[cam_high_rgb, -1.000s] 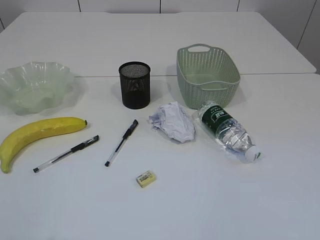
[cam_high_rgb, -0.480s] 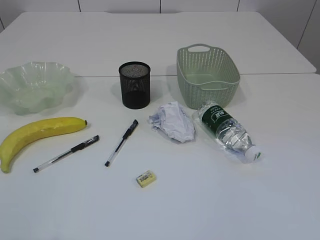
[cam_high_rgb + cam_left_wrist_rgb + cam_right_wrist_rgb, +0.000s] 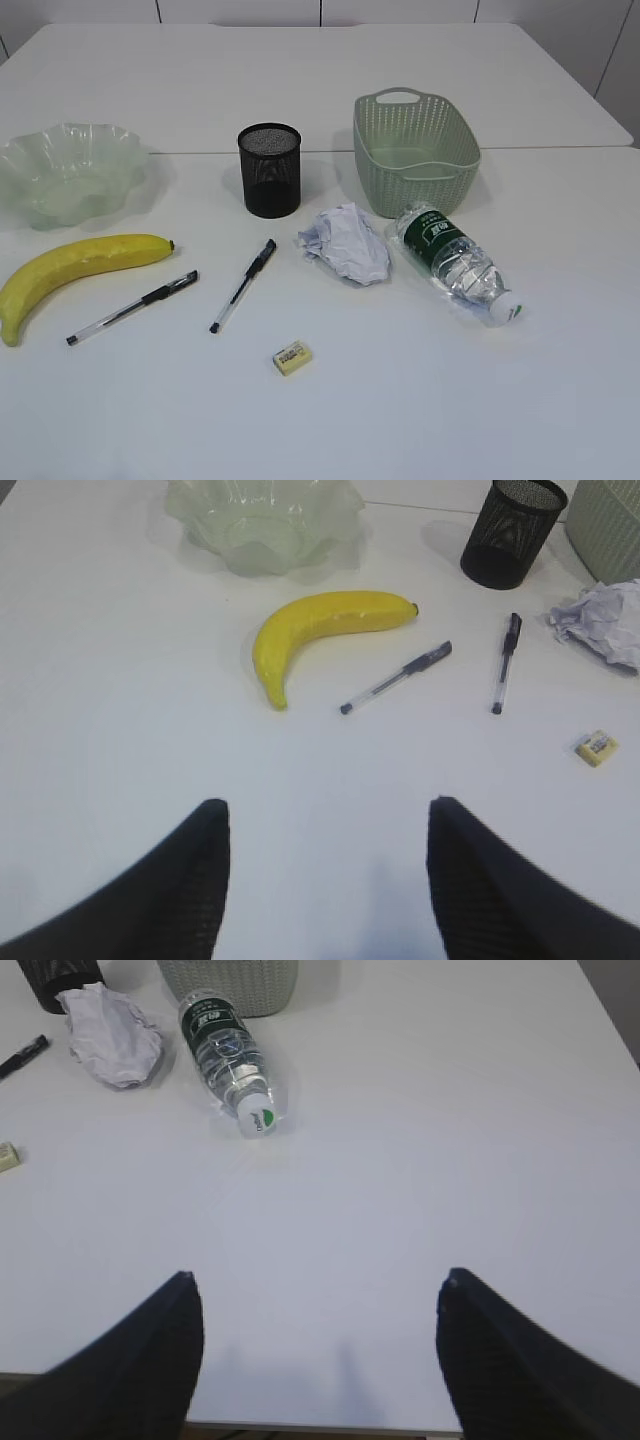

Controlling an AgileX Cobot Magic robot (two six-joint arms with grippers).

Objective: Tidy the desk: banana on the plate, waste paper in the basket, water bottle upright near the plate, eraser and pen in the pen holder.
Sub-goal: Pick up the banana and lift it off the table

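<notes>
On the white desk (image 3: 420, 400) a yellow banana (image 3: 75, 268) (image 3: 318, 624) lies at the left, in front of the pale green glass plate (image 3: 68, 172) (image 3: 264, 520). Two pens (image 3: 133, 307) (image 3: 243, 284) lie mid-desk, with the small yellow eraser (image 3: 291, 357) (image 3: 597, 747) nearer the front. The black mesh pen holder (image 3: 269, 170) stands behind them. The crumpled waste paper (image 3: 347, 243) (image 3: 112, 1033) rests beside the water bottle (image 3: 455, 265) (image 3: 226, 1057), which lies on its side before the sage-green basket (image 3: 415, 150). My left gripper (image 3: 328, 805) and right gripper (image 3: 318, 1278) are open, empty, well short of everything.
A seam (image 3: 560, 148) runs across the desk behind the objects. The desk's front edge (image 3: 320, 1426) shows right under my right gripper. Neither arm appears in the exterior view.
</notes>
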